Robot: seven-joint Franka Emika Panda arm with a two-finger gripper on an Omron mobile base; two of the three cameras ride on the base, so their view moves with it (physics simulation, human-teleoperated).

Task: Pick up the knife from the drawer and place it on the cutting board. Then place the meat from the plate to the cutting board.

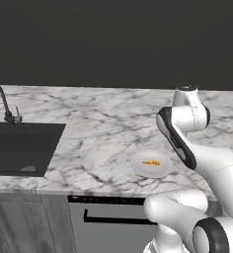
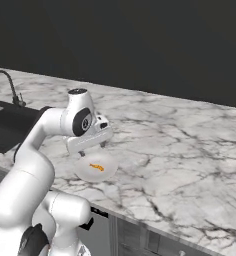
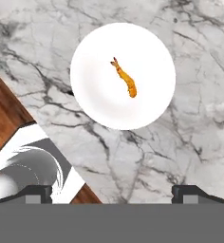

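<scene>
1 meat (image 3: 125, 78) piece — lengthwise across plate (image 3: 95, 99)

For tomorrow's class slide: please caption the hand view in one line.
Open gripper poised above a white plate holding a small orange piece of meat on the marble counter.

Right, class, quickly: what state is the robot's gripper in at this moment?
Gripper: open, holding nothing, poised above the plate with the meat.
</scene>
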